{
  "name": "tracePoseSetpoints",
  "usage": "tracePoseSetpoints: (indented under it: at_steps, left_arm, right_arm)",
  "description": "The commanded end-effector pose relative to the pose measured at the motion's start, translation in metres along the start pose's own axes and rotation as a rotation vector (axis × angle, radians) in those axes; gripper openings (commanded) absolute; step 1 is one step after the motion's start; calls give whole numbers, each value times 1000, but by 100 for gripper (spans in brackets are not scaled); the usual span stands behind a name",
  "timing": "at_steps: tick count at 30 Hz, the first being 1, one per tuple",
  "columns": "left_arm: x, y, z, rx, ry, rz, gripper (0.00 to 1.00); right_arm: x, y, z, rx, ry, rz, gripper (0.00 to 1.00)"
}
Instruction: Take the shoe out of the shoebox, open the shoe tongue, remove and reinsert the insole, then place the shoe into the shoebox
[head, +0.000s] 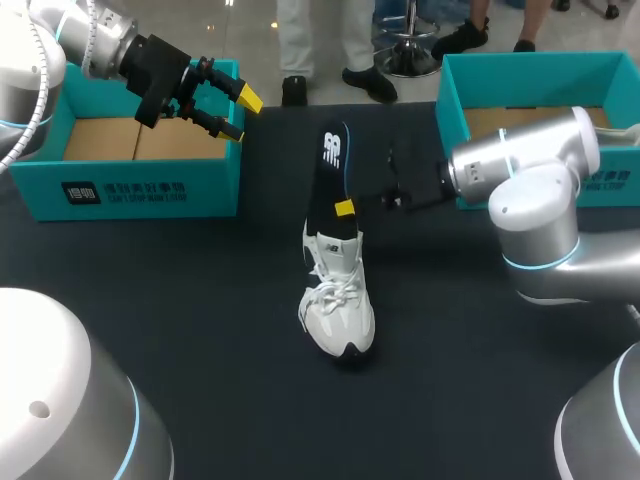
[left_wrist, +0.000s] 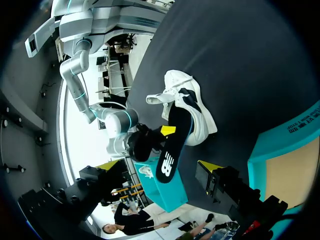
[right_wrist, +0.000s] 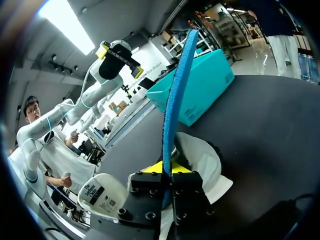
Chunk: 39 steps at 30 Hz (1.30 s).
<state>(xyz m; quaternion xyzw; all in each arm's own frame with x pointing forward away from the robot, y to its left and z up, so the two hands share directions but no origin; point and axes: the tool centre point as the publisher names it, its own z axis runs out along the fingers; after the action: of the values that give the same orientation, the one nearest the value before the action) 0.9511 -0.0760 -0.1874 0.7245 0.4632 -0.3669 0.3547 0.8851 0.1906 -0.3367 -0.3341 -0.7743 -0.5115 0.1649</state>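
right fingers (head: 345, 208) are clamped on thin black foam insole (head: 330, 170), white lace-up sneaker (head: 338, 305) just under them | insole judged light, floppy; best pinched across flat faces | left fingers (head: 249, 98) held apart

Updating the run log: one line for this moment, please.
right tool: shut on insole | insole: partly in shoe | left tool: open, near left shoebox
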Motion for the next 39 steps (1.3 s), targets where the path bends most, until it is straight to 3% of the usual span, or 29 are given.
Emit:
tracePoseSetpoints:
  at_steps: [1, 8, 9, 10, 11, 13, 14, 15, 21, 23, 25, 26, 39]
  left_arm:
    - [0, 0, 0, 1, 3, 1, 100]
    - [0, 0, 0, 1, 3, 1, 100]
    - [0, 0, 0, 1, 3, 1, 100]
    - [0, 0, 0, 1, 3, 1, 100]
    - [0, 0, 0, 1, 3, 1, 100]
    - [0, 0, 0, 1, 3, 1, 100]
    - [0, 0, 0, 1, 3, 1, 100]
    - [0, 0, 0, 1, 3, 1, 100]
    - [0, 0, 0, 1, 3, 1, 100]
    - [0, 0, 0, 1, 3, 1, 100]
    - [0, 0, 0, 1, 3, 1, 100]
    - [0, 0, 0, 1, 3, 1, 100]
    - [0, 0, 0, 1, 3, 1, 100]
  right_arm:
    - [5, -9, 4, -7, -5, 13, 0]
    - [9, -17, 9, -4, 5, 34, 0]
    - [9, -17, 9, -6, 3, 35, 4]
    - [8, -15, 8, -9, 0, 36, 37]
    - [7, -13, 7, -11, -4, 33, 49]
    - [7, -8, 4, -14, -12, 25, 51]
    - [6, -5, 3, -14, -12, 19, 59]
    - [5, -2, 2, -12, -12, 13, 49]
    - [-2, 11, -1, -1, -11, -11, 44]
    - [-3, 13, -1, -1, -8, -12, 28]
    - [-5, 12, 0, 5, 3, -10, 4]
    - [-5, 11, 1, 8, 10, -3, 0]
    - [9, -17, 7, 46, 38, 54, 0]
